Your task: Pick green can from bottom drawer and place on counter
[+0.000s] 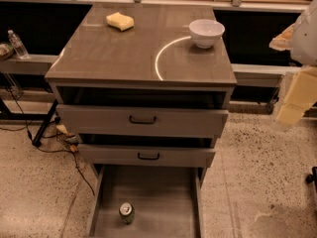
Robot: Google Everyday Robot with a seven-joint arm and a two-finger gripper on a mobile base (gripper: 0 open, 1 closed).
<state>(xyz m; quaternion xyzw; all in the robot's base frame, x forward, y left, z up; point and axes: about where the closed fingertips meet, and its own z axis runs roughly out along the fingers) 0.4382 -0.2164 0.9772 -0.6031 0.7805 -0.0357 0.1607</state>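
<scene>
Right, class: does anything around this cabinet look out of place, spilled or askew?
Nothing is spilled or broken. The only oddity: a green can stands alone, upright, in the pulled-out bottom drawer. The gripper hangs at the right edge, clear of the counter.

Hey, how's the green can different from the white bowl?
The green can is narrower than the white bowl. The can stands on the floor of the open bottom drawer; the bowl sits on the counter. The can is green with a silver top; the bowl is plain white. Both stand upright. The gripper hangs at the right edge, away from both.
</scene>
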